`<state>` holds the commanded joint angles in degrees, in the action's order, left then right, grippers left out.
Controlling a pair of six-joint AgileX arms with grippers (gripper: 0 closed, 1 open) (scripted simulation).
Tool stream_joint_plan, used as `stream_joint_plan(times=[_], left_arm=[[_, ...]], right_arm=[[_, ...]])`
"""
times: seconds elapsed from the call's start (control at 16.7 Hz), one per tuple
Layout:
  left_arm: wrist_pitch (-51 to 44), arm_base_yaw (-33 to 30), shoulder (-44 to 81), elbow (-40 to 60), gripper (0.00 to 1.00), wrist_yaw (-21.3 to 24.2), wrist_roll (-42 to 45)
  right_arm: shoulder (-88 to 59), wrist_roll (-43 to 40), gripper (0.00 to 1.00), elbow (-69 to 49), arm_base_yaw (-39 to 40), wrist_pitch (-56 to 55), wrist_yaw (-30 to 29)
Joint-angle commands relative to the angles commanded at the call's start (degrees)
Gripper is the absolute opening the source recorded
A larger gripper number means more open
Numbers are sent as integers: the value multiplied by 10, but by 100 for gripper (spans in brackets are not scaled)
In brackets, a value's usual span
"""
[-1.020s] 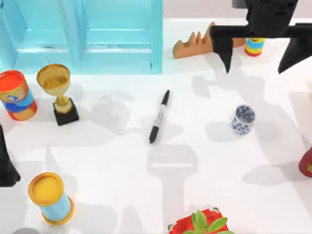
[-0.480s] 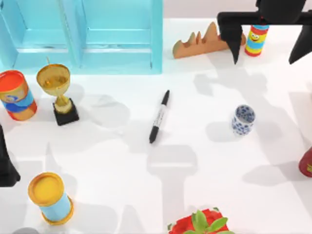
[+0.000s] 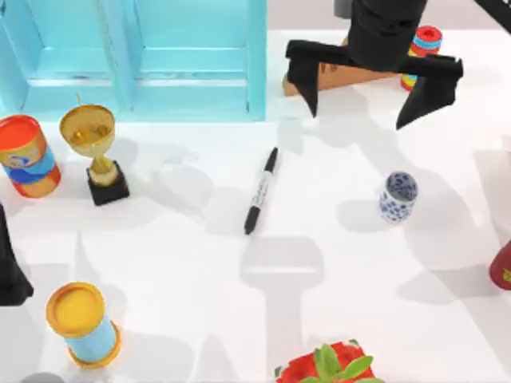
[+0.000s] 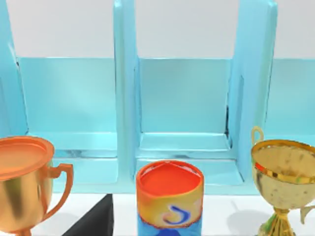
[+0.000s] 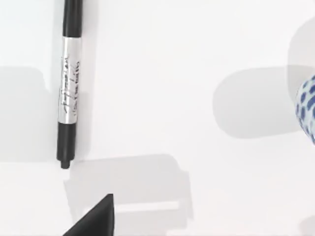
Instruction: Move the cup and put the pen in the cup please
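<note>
Nothing was done yet: my right gripper (image 3: 374, 92) hung wide open near the table's far edge, the cup (image 3: 398, 195) stood right of centre, the pen (image 3: 261, 190) lay mid-table, my left gripper (image 3: 9, 267) parked left.

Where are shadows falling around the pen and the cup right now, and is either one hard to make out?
Top view: grey arm shadows lie around the pen and beside the cup; both stay distinct. Right wrist view: a soft shadow sits beside the cup's edge, another below the pen, label readable.
</note>
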<state>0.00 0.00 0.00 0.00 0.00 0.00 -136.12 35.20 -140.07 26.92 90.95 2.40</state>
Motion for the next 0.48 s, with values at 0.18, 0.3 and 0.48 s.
stream_joint_plan(times=[0.18,0.3,0.48], left_arm=[[0,0,0,0,100,0,0],[0,0,0,0,100,0,0],[0,0,0,0,100,0,0]], right_arm=[[-42,79,100,10,36,-71,15],[-66,124,100,16,57,-111,24],[-87,163,100,22,75,-147,32]])
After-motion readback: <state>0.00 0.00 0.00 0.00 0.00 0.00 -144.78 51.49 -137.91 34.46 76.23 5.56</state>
